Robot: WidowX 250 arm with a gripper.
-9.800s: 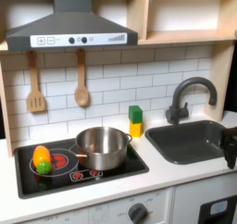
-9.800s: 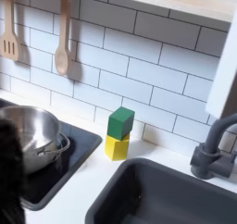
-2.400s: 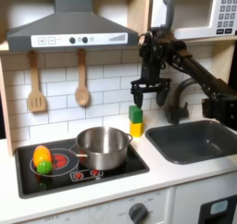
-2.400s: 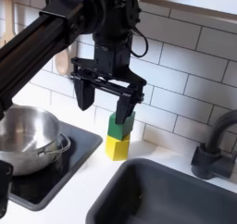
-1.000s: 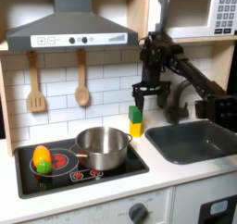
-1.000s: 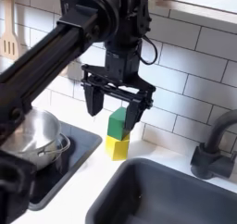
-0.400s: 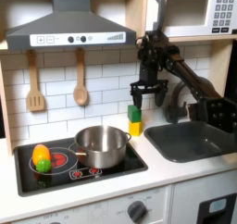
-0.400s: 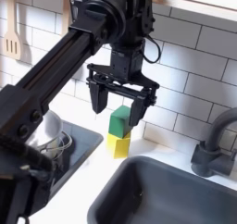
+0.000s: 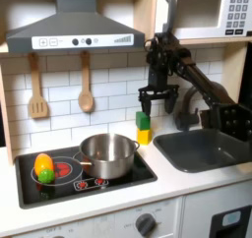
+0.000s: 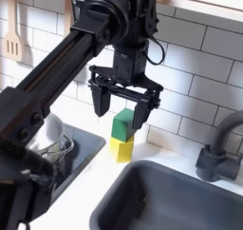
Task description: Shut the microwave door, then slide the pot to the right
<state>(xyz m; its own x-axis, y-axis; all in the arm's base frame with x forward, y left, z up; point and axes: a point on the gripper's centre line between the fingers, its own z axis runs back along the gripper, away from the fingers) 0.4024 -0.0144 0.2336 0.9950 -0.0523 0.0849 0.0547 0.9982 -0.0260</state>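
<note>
Shiny steel pot [image 9: 107,154] on stovetop; microwave door [image 9: 194,12] closed; fingers [image 10: 101,102] spread, empty.

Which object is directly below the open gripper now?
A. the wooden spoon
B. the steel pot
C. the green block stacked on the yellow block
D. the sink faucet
C: in the second exterior view the gripper hangs open above the green block, which sits on the yellow block.
</note>
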